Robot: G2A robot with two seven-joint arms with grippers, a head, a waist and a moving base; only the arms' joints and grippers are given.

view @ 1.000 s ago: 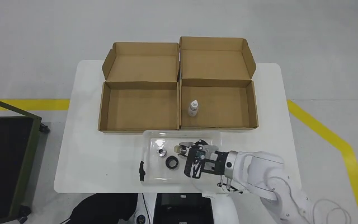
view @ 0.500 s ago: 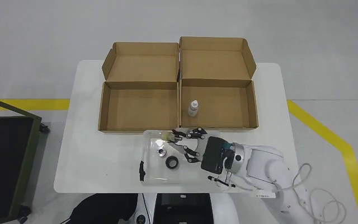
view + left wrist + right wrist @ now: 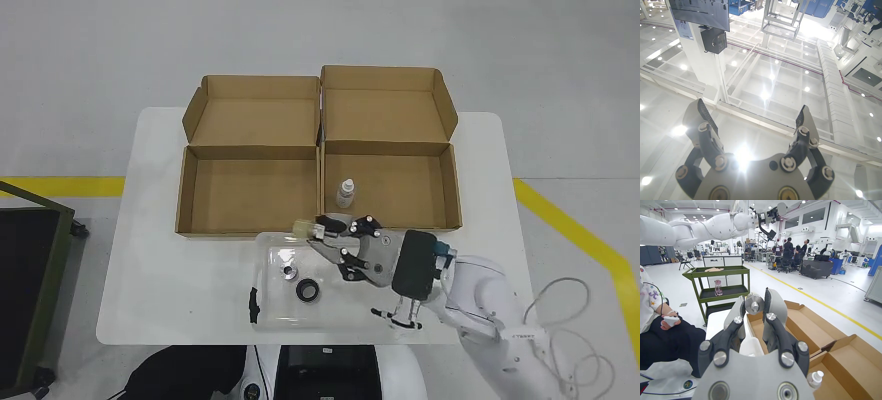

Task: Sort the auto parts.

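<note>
My right gripper is shut on a short silver cylindrical part, held above the far edge of the clear plastic tray, just in front of the two open cardboard boxes. In the tray lie a small silver part and a black ring. A small white bottle stands in the right box. The left box holds nothing. My left gripper is open and points up at the ceiling.
The boxes' lids stand open toward the far side of the white table. A green cart stands on the floor off the table's left side.
The right gripper has risen from the tray with the silver part and swung toward the boxes' near edge, turning as it went.
</note>
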